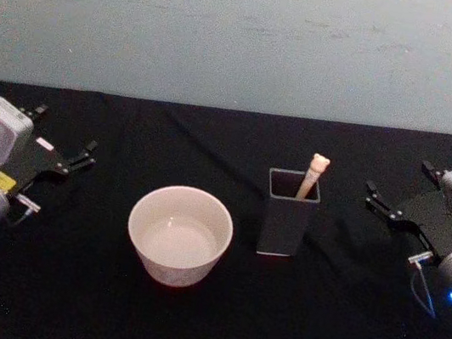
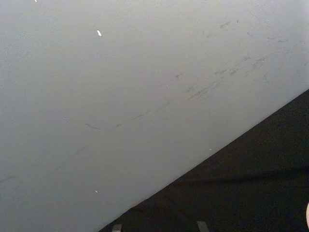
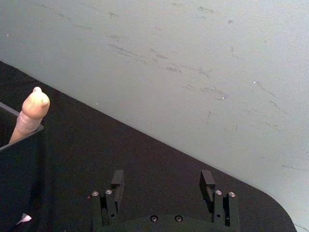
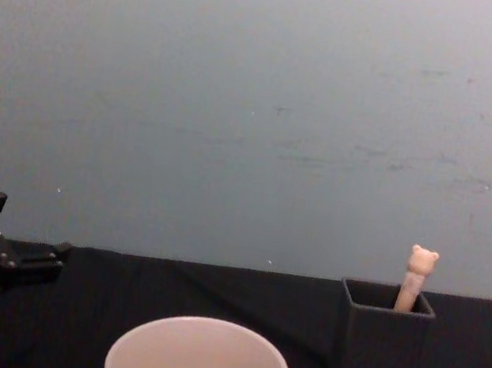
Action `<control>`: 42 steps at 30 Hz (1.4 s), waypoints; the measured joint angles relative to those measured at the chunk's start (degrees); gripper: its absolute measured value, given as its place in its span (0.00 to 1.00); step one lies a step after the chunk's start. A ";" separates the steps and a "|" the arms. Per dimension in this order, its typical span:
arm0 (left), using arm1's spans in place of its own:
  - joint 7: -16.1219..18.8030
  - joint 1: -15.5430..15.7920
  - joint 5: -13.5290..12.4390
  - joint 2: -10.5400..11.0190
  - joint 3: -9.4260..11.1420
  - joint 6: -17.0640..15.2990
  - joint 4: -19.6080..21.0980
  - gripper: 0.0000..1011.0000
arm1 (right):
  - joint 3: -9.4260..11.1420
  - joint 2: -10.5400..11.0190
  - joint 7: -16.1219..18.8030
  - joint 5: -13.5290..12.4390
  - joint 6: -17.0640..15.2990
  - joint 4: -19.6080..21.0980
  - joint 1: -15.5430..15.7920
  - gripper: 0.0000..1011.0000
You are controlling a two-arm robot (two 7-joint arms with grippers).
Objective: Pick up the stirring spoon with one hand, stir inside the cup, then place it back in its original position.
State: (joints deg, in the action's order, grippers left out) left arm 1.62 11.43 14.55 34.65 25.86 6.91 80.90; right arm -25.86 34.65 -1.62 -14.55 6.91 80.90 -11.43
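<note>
1. The right hand (image 1: 396, 181) hovers low over the counter (image 1: 214, 137) at its right side. Its fingers are spread wide with nothing between them, which the right wrist view confirms.
2. The left hand (image 1: 67, 129) sits at the counter's far left, also spread open and empty, well apart from everything. It looks parked.
3. Nearest the right hand is a dark grey square holder (image 1: 288, 222). The stirring spoon (image 1: 315, 173) stands in it, leaning towards the back right corner. Just the cream handle and the bear head rise above the rim, and the lower shaft is hidden inside.
4. The cup (image 1: 175, 272) stands just to the left of the holder, upright, not touching it. Its mouth is clear.
5. By my reading no step has started, since the spoon is untouched in its place. The pick-up comes first.
6. The right hand is the closer one. The next move would take it leftward over the holder and close it on the exposed handle below the bear head. It would then lift the spoon straight up so the shaft clears the holder's walls without tipping the holder.
</note>
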 joint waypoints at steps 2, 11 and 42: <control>0.00 0.00 0.00 0.00 0.00 0.00 0.00 0.99 | 0.00 0.00 0.00 0.00 0.00 0.00 0.00 0.99; 0.00 0.00 0.00 0.00 0.00 0.00 0.00 0.99 | 0.00 0.00 0.00 0.00 0.00 0.00 0.00 0.99; 0.00 0.00 0.00 0.00 0.00 0.00 0.00 0.99 | 0.00 0.00 0.00 0.00 0.00 0.00 0.00 0.99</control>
State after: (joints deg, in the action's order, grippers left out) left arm 1.62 11.43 14.55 34.65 25.86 6.91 80.90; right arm -25.86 34.64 -1.62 -14.55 6.90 80.90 -11.44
